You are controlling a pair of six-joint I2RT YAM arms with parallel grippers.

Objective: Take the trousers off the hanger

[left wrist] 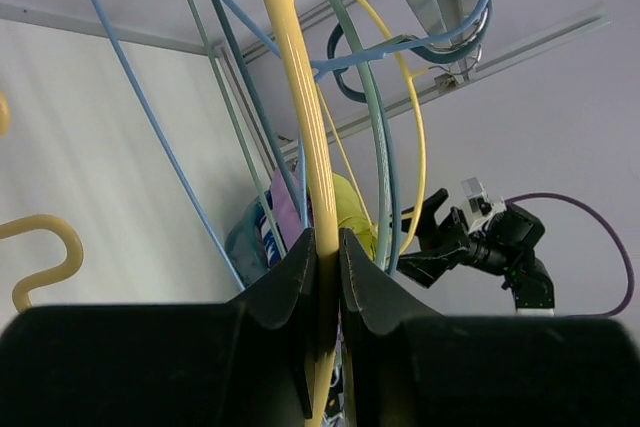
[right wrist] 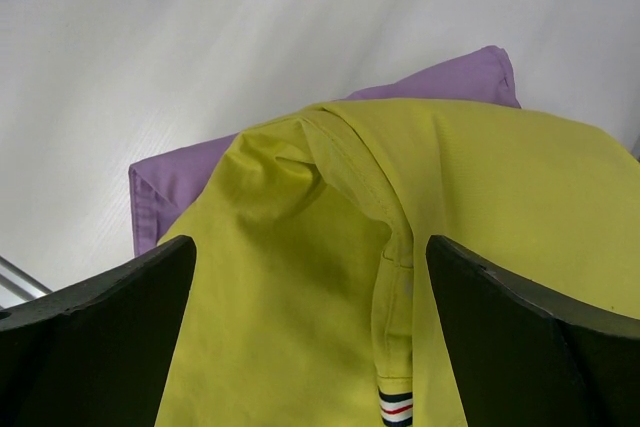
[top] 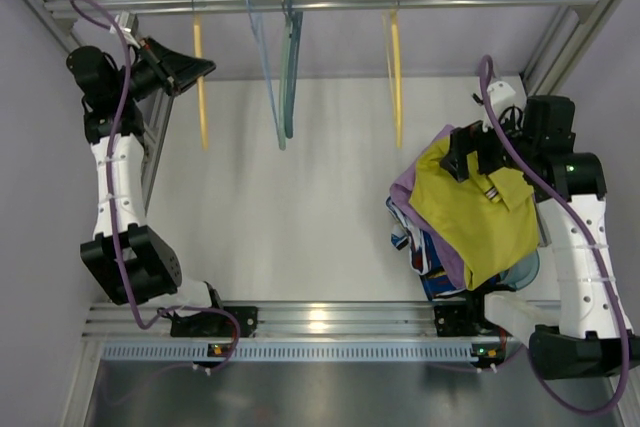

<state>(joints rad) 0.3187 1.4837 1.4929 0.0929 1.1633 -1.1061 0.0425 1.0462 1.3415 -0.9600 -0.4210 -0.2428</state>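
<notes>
Left claw [left wrist: 327, 247] is clamped tight on a smooth yellow plastic hanger [left wrist: 300, 97]; right claw [right wrist: 310, 247] gapes wide, empty, over mustard-yellow cloth trousers [right wrist: 280, 337].

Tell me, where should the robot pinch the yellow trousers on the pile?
I'd pinch the raised fold in the middle of the trousers, coming straight down from above. The cloth lies flat on the purple garment, so only that ridge sticks up, and the open right gripper sits right over it.
</notes>
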